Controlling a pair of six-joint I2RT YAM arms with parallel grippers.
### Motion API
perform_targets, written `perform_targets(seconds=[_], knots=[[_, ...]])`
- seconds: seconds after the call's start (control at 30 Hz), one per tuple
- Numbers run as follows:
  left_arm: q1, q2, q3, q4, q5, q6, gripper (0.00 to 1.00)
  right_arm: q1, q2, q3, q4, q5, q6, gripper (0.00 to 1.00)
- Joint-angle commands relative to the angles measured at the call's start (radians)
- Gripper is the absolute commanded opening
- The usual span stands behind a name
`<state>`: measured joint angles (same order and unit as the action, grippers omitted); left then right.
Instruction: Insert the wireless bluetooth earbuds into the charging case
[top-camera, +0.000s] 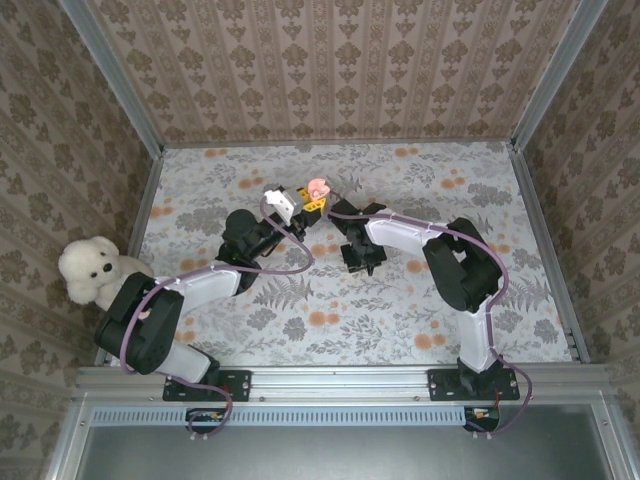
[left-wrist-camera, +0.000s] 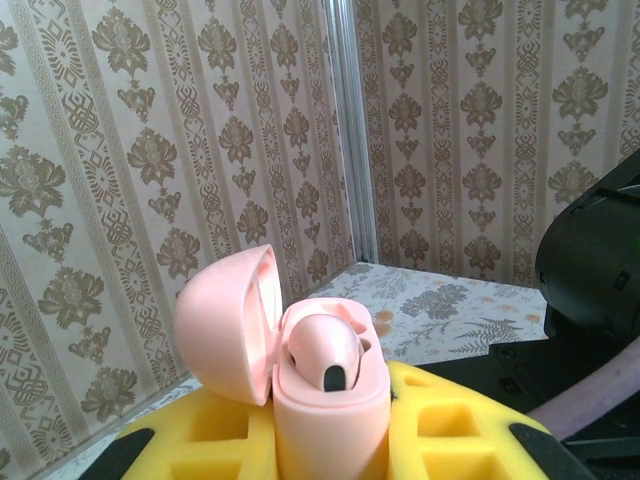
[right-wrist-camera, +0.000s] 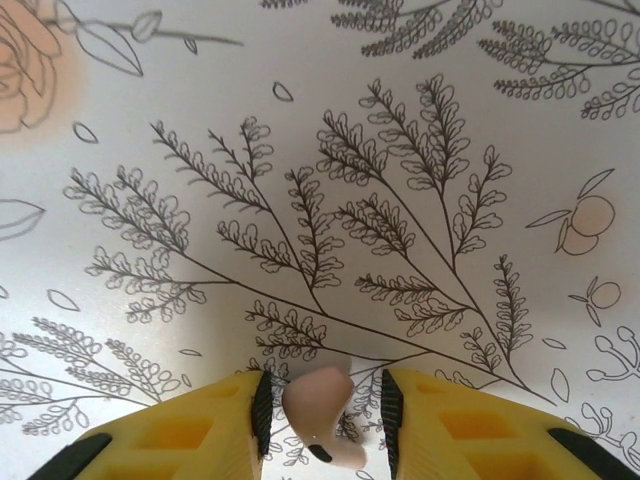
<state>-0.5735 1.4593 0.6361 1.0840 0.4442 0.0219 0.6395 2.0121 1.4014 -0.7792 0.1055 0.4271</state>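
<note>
Earbuds are half dealt with: the first earbud (left-wrist-camera: 325, 355) already sits in its socket inside the charging case (left-wrist-camera: 330, 400). The lid (left-wrist-camera: 222, 335) stands hinged open to the left in the left wrist view. The left claw (left-wrist-camera: 332, 445) is closed on the case body, with yellow fingers on both sides, and holds it upright. From above, the case (top-camera: 317, 188) shows pink just above the middle of the frame.

The step in hand looks like the pickup of the second earbud (right-wrist-camera: 320, 415). It sits at the bottom centre of the right wrist view, directly between the yellow fingers of the right claw (right-wrist-camera: 326, 395), against the leaf-patterned desk (right-wrist-camera: 480, 150). The jaws stand part-open astride it. A sliver of desk shows between it and the right-hand pad, so I judge it not yet clamped. Whether it rests on the desk or hangs just above it, I cannot tell.

The next move, as I read it, is to pinch the earbud firmly and lift it. It then has to go up and left across the top view to the case, with its stem turned downward over the free socket.
</note>
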Motion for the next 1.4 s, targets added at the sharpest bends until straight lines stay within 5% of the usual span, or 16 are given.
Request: perform_targets(seconds=[0.0, 1.37], knots=[[0.001, -0.02, 0.036, 0.01, 0.008, -0.01, 0.0, 0.008, 0.008, 0.01, -0.045, 0.022, -0.061, 0.38], [0.001, -0.017, 0.037, 0.009, 0.008, -0.02, 0.0, 0.009, -0.023, 0.022, -0.034, 0.021, -0.05, 0.2]])
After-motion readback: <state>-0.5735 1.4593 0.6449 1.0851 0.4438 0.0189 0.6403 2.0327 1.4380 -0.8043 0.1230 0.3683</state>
